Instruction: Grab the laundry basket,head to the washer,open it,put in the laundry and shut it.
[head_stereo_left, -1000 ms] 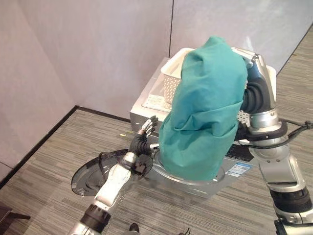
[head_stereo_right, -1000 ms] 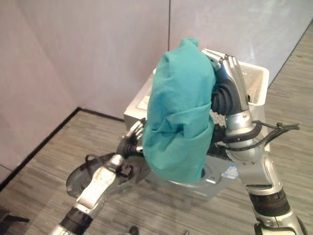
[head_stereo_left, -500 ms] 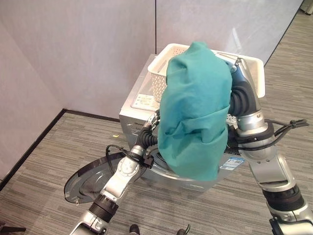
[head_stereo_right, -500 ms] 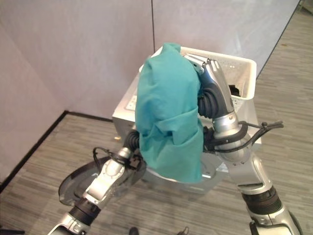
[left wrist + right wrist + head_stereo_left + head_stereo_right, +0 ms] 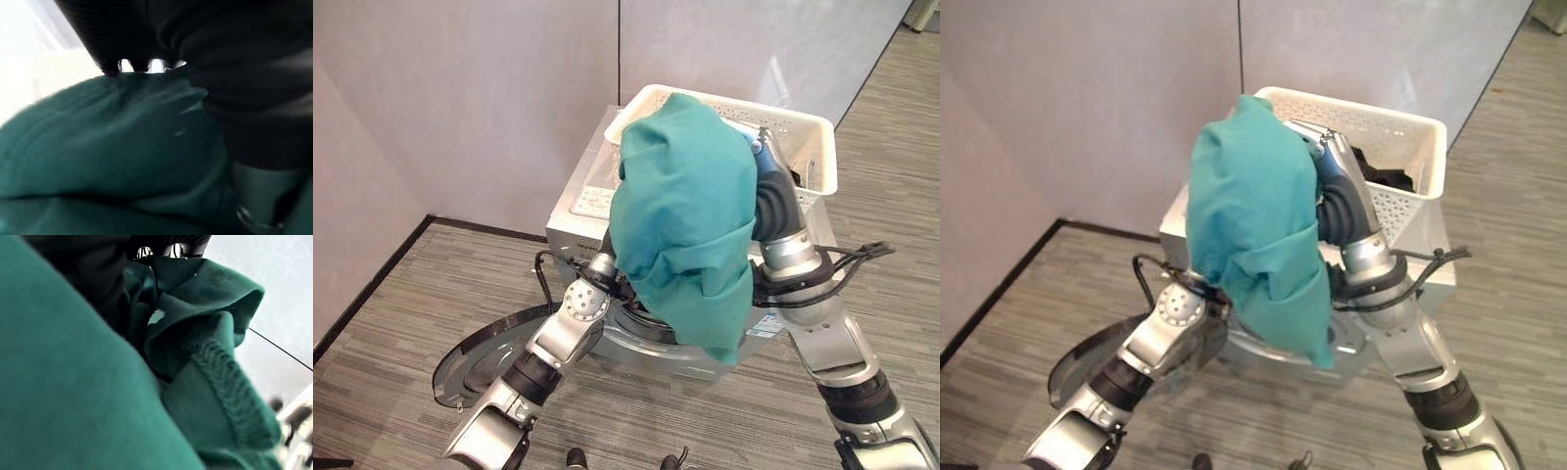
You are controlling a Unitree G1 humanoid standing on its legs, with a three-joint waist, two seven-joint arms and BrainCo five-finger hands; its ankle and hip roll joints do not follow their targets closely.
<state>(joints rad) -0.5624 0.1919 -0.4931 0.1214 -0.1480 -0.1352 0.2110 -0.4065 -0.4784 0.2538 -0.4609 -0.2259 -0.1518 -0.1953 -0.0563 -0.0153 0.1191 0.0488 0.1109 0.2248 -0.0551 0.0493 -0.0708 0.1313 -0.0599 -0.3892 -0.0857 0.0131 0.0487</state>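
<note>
The green cloth (image 5: 690, 230) hides the left hand's fingers.

Even, soft indoor light, no hard shadows. A pale glare streak crosses the grey wall panel (image 5: 783, 59). Both wrist views are blurred at close range.

Left hand (image 5: 146, 44) now tucked behind the green garment (image 5: 690, 220), out from beside it. Garment still hangs over the washer (image 5: 582, 201) opening.

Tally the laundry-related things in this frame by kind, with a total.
Washer: 1
Washer door, lying open: 1
White laundry basket on the washer: 1
Green cloth held up by the right hand: 1
Dark clothes in the basket: 1 pile
Total: 5
</note>
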